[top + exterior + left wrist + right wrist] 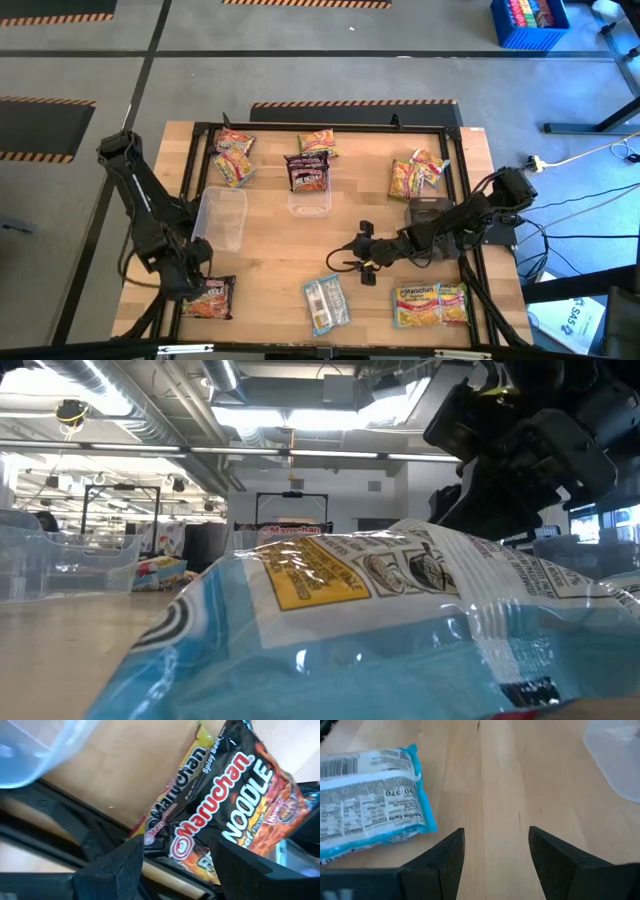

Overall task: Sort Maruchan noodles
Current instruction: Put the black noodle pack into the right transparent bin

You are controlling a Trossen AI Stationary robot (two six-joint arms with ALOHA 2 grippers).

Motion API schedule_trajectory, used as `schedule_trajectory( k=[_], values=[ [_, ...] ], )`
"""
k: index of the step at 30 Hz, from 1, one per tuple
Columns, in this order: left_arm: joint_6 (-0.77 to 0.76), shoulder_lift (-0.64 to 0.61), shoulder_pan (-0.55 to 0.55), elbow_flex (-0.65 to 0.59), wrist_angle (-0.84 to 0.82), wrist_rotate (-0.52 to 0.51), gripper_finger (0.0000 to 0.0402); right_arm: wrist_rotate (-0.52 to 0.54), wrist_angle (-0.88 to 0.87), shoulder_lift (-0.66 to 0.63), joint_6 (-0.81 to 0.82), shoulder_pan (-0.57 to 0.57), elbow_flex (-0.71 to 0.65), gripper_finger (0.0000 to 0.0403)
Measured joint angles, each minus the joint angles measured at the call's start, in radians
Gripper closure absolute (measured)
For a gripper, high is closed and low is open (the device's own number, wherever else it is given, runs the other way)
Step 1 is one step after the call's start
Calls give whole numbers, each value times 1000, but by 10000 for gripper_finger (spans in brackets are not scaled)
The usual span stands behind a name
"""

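A dark and orange-red Maruchan noodles packet [208,297] lies flat at the table's near left corner, partly over the black frame rail [75,835]. My left gripper [175,865] stands open just above it, pointing down, one finger on either side of the packet's end [200,850]; I see no touch. A light blue packet [326,303] lies flat near the front edge. My right gripper [496,855] is open over bare wood at mid table, the blue packet [367,795] off to one side.
A clear bin [222,215] stands close beside my left arm. A second bin [309,198] sits mid table with maroon packets [307,172] at its far end. More packets lie at the far left [235,155], far middle [318,142], far right [415,175] and near right [430,305].
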Motion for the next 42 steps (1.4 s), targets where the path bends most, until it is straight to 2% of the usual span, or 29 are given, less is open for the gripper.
schedule_trajectory(
  k=[6, 11, 18, 22, 26, 37, 42],
  values=[
    [-3, -40, 0, -107, 68, 57, 182, 32, 3, 0, -15, 0, 0, 201],
    [21, -37, 0, -136, 92, 62, 182, 32, 7, 0, -21, 0, 0, 201],
    [23, -37, 0, -191, 272, 93, 182, 32, 10, 1, -22, 0, 0, 201],
    [19, -37, 0, -201, 292, 94, 191, 32, 10, 0, -22, 0, 0, 201],
    [27, -37, 0, -201, 293, 76, 224, 32, 10, 1, -23, 0, 0, 201],
    [81, -37, 0, -201, 329, -24, 345, 50, 9, 1, -23, 0, 0, 201],
    [111, -37, 5, -201, 351, -38, 396, 51, 9, 1, -23, 0, 0, 201]
  ],
)
